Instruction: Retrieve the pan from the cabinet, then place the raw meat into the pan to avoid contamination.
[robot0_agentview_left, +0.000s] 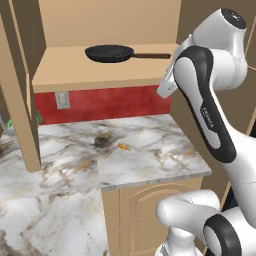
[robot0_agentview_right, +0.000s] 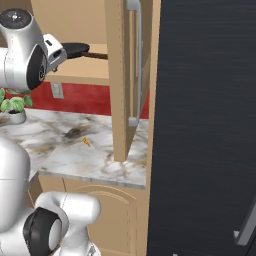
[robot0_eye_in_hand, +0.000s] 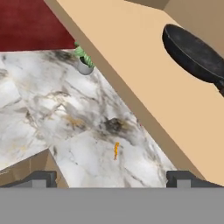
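Up on the cabinet (robot0_agentview_left: 90, 75) shelf sits the pan (robot0_agentview_left: 110, 53), flat on its base, and that is where I am headed. My gripper (robot0_eye_in_hand: 111, 180) is spread wide and holds nothing; my fingertips (robot0_eye_in_hand: 41, 178) stand far apart at the bottom of the hand view, with the marble counter (robot0_agentview_left: 150, 150) below them and the shelf edge running slantwise past.

By my reckoning the task has scarcely begun. The cabinet doors stand open, one (robot0_agentview_right: 122, 80) seen edge-on in the right base view with its silver bar handle (robot0_agentview_right: 136, 60). The pan is untouched and well apart from my fingers. It has yet to come down to the counter, and the meat has yet to go in. A small orange thing (robot0_agentview_left: 123, 147) lies on the marble beside a dark smudge; I cannot tell what it is.

The pan's long axis runs along the shelf, about parallel to its front edge. Its handle (robot0_agentview_left: 152, 56) points to my right, toward my own forearm, and the bowl lies to the left. A potted plant (robot0_agentview_right: 15, 107) stands further along the counter.
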